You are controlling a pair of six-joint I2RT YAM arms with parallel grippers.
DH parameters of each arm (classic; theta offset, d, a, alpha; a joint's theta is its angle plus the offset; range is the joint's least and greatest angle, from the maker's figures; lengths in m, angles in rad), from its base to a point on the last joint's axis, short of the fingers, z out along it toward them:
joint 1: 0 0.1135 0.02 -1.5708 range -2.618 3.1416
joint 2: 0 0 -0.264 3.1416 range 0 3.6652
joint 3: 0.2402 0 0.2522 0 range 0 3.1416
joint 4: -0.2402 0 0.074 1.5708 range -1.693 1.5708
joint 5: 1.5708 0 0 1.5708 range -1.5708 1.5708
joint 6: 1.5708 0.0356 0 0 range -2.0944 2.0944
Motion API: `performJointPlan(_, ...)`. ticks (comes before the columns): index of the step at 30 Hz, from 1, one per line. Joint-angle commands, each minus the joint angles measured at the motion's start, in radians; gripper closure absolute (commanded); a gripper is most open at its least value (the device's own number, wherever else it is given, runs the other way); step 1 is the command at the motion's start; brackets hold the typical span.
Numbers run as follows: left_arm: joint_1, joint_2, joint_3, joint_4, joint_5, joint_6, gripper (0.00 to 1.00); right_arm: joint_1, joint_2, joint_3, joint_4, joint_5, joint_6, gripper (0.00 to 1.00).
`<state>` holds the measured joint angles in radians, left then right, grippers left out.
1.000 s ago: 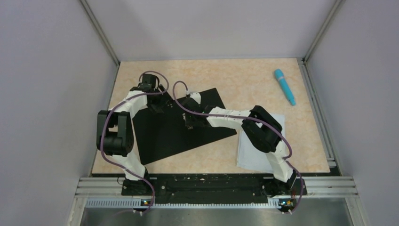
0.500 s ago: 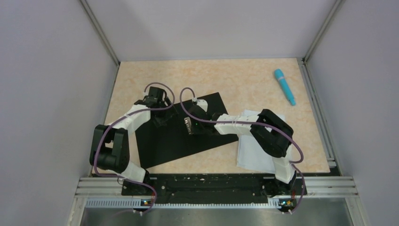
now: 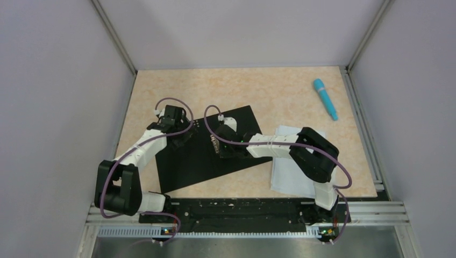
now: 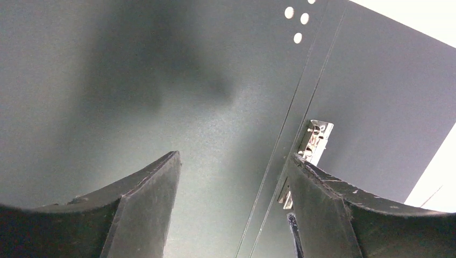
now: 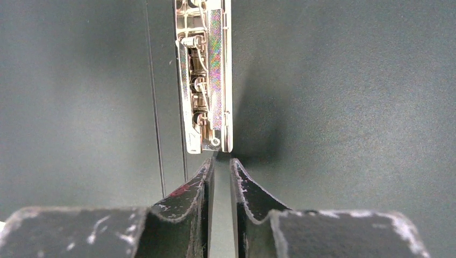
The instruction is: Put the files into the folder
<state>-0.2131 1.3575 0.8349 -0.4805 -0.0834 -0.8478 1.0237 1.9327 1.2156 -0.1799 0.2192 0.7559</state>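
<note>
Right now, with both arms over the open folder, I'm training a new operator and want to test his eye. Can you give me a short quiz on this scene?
1. True or false: the files already lie inside the folder.
2. Pick one: the right gripper points its tips at A) the metal clip, B) a stapler, C) a cup.
3. In a word: which gripper has its jaws wide apart?

Key
1. False. The white sheets lie on the table beside the open folder.
2. A.
3. The left gripper.
</note>
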Motion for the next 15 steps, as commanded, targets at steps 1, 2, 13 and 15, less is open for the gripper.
performJointPlan(1, -0.005, -0.022, 0.007, -0.014, -0.066, -0.027, 0.23, 0.02, -0.065, 0.047, -0.016, 0.033, -0.094, 0.81)
performJointPlan(2, -0.005, -0.021, 0.011, -0.019, -0.069, -0.027, 0.23, 0.02, -0.063, 0.061, -0.016, 0.037, -0.122, 0.81)
performJointPlan(13, 0.009, 0.01, 0.022, -0.038, -0.106, -0.048, 0.23, 0.023, 0.049, 0.229, -0.048, -0.002, -0.343, 0.63)
performJointPlan(15, 0.013, 0.01, 0.032, -0.044, -0.112, -0.047, 0.23, 0.025, 0.095, 0.283, -0.088, 0.013, -0.361, 0.63)
